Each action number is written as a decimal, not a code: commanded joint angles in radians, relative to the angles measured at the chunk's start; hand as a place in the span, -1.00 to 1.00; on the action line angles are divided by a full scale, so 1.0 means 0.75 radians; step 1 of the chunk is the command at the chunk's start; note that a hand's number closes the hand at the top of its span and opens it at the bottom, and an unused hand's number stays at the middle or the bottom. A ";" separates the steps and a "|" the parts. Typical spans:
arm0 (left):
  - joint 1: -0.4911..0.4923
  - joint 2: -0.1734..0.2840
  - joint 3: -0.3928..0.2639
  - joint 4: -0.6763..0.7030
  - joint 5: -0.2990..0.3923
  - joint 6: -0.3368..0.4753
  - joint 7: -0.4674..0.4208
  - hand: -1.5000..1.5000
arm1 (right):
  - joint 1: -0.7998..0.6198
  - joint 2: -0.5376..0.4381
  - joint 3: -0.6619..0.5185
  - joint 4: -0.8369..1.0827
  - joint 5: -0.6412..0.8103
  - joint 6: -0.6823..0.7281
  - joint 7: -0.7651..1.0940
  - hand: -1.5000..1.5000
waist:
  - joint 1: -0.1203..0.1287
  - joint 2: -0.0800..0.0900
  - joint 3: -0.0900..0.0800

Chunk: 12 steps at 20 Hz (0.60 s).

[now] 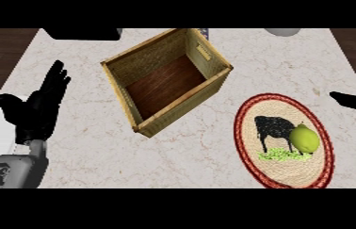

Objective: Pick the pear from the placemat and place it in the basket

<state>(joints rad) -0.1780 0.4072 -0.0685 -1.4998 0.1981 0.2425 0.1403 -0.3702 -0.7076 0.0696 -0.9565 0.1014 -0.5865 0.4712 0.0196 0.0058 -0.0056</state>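
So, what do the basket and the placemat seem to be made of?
The basket looks like woven straw or wicker with a wooden floor: tan textured walls, dark grained boards inside. The placemat seems braided fabric or fibre, matte, judging by its red ringed border.

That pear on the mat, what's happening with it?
Nothing holds it yet. The pear sits on the round placemat, right of the basket, which has nothing in it. The robot's left hand rests open at the left edge. Only a tip of its right hand shows at the right edge.
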 commanded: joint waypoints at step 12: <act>0.019 -0.032 0.017 0.075 -0.022 -0.006 -0.060 0.00 | -0.300 -0.308 0.100 -0.124 -0.387 1.237 0.936 -1.00 | -0.034 -0.015 0.004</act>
<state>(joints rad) -0.1854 0.3931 -0.0664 -1.4632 0.1815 0.2454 0.1315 -0.5481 -0.9021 0.1764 -1.0049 -0.0835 0.1625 1.0063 0.0038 -0.0051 -0.0049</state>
